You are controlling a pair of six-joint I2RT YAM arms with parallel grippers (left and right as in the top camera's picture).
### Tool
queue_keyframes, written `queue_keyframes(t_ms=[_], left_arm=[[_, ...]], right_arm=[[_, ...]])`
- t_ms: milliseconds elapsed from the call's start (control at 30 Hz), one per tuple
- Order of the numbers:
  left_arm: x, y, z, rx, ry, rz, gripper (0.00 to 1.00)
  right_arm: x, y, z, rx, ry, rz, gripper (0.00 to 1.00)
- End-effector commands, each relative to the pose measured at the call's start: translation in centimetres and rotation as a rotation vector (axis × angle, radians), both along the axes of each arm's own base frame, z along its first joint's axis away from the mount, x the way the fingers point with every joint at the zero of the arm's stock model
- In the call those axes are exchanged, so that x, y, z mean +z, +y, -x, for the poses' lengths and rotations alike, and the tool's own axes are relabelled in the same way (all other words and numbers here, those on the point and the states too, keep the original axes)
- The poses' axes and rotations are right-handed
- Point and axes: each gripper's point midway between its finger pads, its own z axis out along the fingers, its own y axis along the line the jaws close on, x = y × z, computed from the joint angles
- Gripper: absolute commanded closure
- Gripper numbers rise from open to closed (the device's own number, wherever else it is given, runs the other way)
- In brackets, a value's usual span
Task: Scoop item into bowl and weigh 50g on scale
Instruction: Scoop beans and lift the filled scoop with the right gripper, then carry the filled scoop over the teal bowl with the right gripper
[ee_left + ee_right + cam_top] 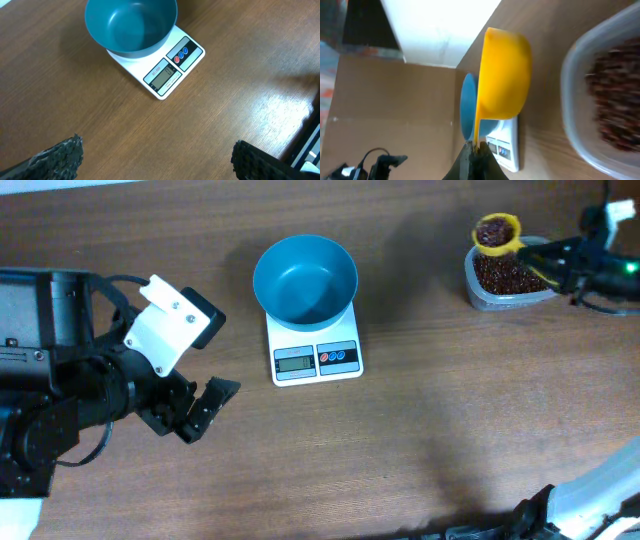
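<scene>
left gripper (208, 408): left of the scale (316, 358) and nearer than it, well apart, over bare table (400, 450); its 2 fingers (60, 160) are spread wide, released, with nothing between them.
scale: white, flat on the table, with the grey display and the red and blue buttons along its near edge; the digits are too small to read.
bowl (305, 285): teal-blue, upright on the far part of the scale, covering most of the platform; its inside shows plain blue.
tub (515, 300): clear plastic, right of the scale and well apart from it, holding a heap of dark red-brown beans (505, 275).
right gripper (475, 155): right of the scale, over the tub; its 2 fingers are clenched on the handle of the scoop (497, 232).
scoop: yellow, above the tub's far corner on the side toward the scale, loaded with beans.
</scene>
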Motion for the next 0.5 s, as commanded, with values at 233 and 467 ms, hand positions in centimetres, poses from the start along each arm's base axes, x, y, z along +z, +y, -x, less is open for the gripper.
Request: queue_keyframes(t_ms=[233, 467], left_arm=[[0.1, -0.1, 0.0, -0.018, -0.009, 0.006, 0.01], [0.1, -0.1, 0.0, -0.018, -0.009, 0.006, 0.01]], right_arm=[[3.0, 11.1, -0.2, 0.294, -0.12, -0.16, 0.96], [3.0, 18.6, 1.3, 0.494, -0.135, -0.159, 0.96]])
